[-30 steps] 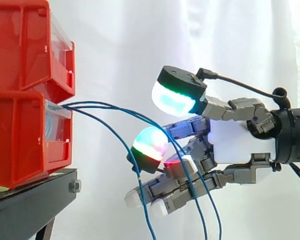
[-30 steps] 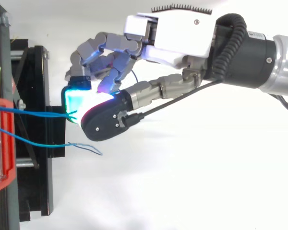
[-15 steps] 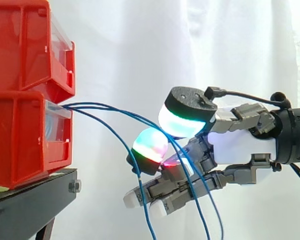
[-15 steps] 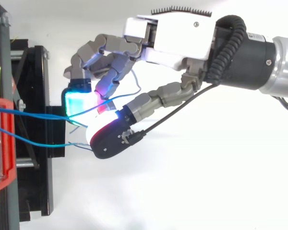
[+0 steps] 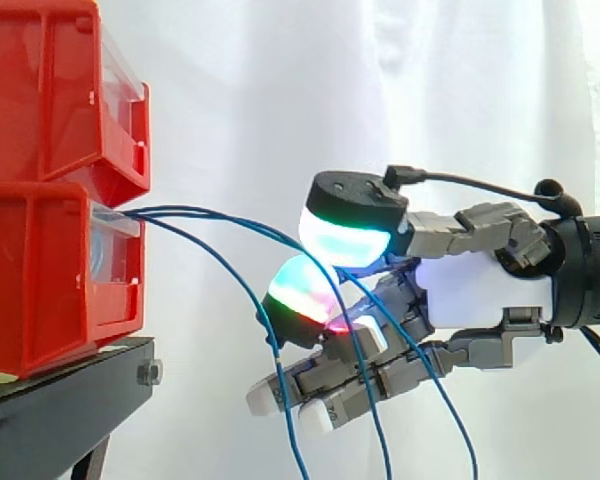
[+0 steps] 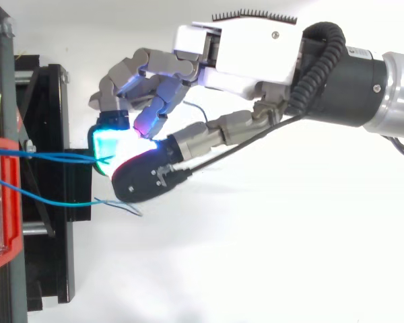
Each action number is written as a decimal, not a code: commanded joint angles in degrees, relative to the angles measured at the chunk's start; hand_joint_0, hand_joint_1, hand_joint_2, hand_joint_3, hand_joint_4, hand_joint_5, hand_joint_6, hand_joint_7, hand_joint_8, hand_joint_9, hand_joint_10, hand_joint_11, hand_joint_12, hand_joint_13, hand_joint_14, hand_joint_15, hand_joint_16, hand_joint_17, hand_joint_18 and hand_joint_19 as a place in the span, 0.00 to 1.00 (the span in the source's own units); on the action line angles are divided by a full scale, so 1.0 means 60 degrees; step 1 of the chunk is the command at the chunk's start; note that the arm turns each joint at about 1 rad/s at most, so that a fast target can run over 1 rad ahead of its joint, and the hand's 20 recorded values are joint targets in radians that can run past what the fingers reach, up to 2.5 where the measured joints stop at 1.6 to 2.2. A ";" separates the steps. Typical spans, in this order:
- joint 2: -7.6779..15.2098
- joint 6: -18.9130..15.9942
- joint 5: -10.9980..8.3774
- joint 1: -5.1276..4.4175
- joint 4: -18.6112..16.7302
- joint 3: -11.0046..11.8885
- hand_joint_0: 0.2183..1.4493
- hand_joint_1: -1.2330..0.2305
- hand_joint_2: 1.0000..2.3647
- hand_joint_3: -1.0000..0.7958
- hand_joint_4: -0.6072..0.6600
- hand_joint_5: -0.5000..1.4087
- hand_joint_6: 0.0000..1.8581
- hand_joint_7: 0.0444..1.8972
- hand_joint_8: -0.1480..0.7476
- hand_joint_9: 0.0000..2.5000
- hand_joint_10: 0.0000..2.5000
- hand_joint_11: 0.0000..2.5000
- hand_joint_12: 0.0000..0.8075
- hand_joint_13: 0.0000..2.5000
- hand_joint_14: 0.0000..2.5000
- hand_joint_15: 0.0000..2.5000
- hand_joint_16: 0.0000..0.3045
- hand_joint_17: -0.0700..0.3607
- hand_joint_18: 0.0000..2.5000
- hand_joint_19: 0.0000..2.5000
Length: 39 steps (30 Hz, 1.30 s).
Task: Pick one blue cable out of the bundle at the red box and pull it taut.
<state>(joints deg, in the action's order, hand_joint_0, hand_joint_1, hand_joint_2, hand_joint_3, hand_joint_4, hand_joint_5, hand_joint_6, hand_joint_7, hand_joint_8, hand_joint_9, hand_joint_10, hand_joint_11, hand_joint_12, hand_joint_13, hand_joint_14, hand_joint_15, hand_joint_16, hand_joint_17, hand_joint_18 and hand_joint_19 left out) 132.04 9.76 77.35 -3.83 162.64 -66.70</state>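
Several thin blue cables run out of the lower red bin and arc right and down. My hand reaches in from the right. Its thumb pad glows green and cyan and sits against a curled finger's green-red pad. Two cables pass between these pads and hang down in front of the fingers. In the top view the thumb meets the cyan pad where the cables end. A third cable sags lower, free of the hand.
Two red bins are stacked on a black stand at the left, before a white curtain. In the top view the stand lies left of the hand, and the loose cable's end lies just below the thumb.
The thumb has swung back toward the bins and closed against the finger pad over the cables. The rest of the hand and the arm stay in place.
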 commanded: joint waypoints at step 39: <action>0.0009 0.0044 -0.0015 -0.0022 -0.0022 -0.0002 0.32 0.30 0.01 0.37 0.62 0.19 0.49 0.52 0.61 0.42 0.00 0.53 0.56 0.18 0.00 0.06 0.18 0.45 0.17 0.13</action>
<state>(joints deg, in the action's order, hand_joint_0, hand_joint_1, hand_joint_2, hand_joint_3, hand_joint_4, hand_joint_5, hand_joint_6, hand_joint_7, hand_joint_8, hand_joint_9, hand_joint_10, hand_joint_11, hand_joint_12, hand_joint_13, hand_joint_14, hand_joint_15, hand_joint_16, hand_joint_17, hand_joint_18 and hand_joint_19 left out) 132.06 10.02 77.25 -3.93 162.47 -66.66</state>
